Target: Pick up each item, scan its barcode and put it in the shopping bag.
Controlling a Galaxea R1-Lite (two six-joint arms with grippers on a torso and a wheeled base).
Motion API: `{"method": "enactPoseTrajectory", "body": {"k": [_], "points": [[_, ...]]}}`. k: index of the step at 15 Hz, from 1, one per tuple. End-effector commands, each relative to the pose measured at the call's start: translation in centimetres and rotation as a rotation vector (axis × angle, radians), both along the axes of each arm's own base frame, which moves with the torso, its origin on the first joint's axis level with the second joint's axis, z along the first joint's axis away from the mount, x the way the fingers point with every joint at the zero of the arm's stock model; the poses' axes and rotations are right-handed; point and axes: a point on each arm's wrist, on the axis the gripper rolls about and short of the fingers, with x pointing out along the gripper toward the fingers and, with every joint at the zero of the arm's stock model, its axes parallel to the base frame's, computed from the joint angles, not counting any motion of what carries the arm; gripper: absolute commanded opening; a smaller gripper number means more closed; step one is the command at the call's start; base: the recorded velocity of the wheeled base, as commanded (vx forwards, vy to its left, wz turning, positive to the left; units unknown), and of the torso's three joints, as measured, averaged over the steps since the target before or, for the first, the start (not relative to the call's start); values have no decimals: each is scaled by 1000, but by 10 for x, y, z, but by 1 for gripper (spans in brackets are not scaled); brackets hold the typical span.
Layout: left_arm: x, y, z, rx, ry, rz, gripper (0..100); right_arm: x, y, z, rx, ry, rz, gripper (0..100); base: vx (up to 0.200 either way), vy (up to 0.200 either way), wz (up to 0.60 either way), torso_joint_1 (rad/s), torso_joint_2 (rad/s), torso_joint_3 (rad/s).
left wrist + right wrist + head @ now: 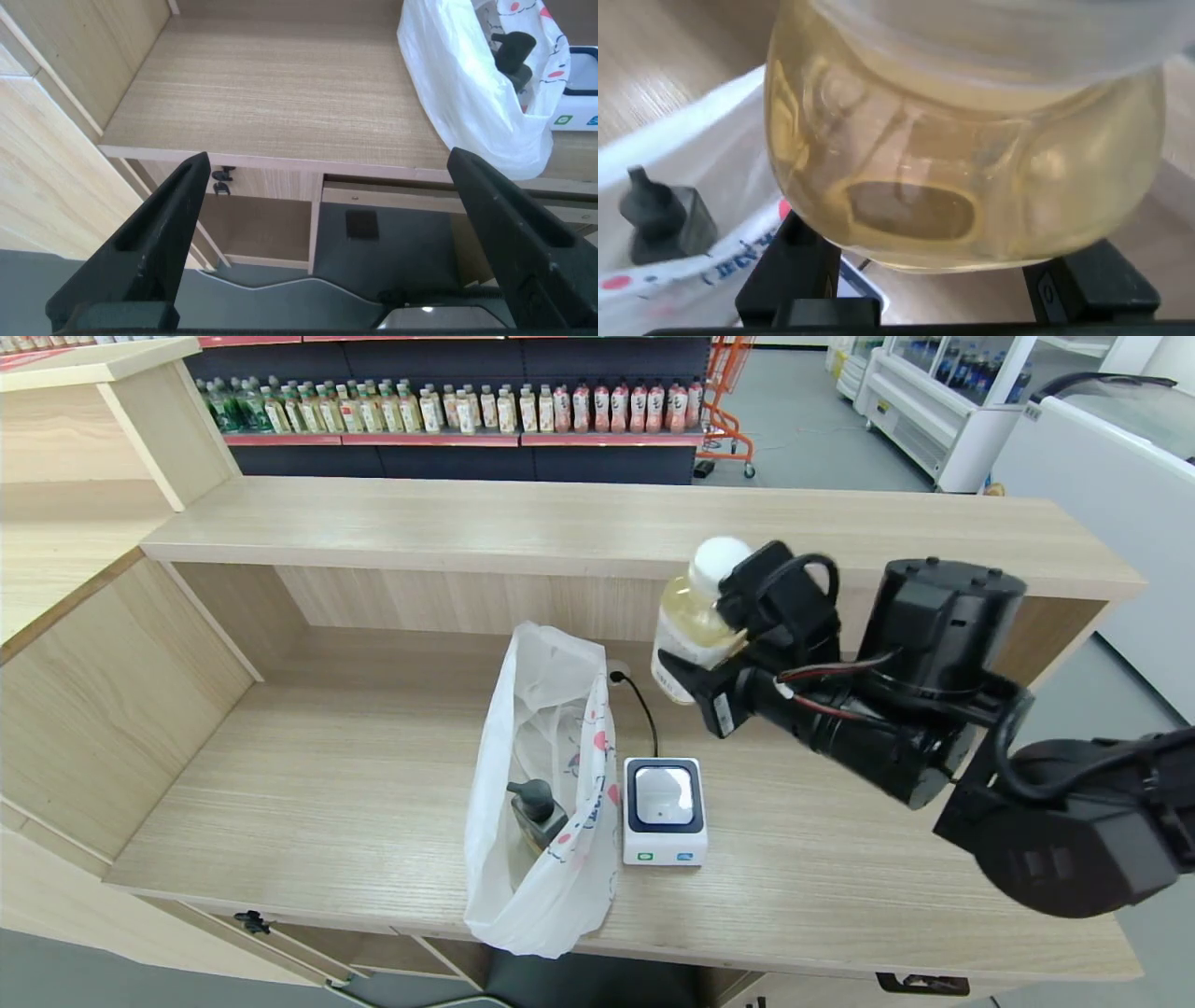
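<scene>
Head view showed the right gripper point(714, 639), fingers point(698, 683) clamped on the bottle point(689, 616), right of centre; it needed presenting squarely to the scanner point(664, 800).

A shop: a counter point(373, 784) with a scanner point(664, 809) below the right gripper point(714, 639), shelves point(448, 439) of drinks point(448, 409) far behind it, fridges point(943, 401) beyond to its right.

No legible txt; bag point(560, 887) print unreadable.
</scene>
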Motion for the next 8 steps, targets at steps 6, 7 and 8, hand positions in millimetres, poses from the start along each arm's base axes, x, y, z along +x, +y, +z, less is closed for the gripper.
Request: {"method": "enactPoseTrajectory", "body": {"k": [6,7,8], "points": [[0,0,0,-1,0,0,100,-29,-41,5,233,200,-90,0,0,0,0,0,0,0],[0,0,0,-1,0,0,100,-31,-42,2,231,212,-88,0,0,0,0,0,0,0],[0,0,0,-4,0,0,100,-32,-43,1,230,215,-86,0,0,200,0,2,-2,2]]}}
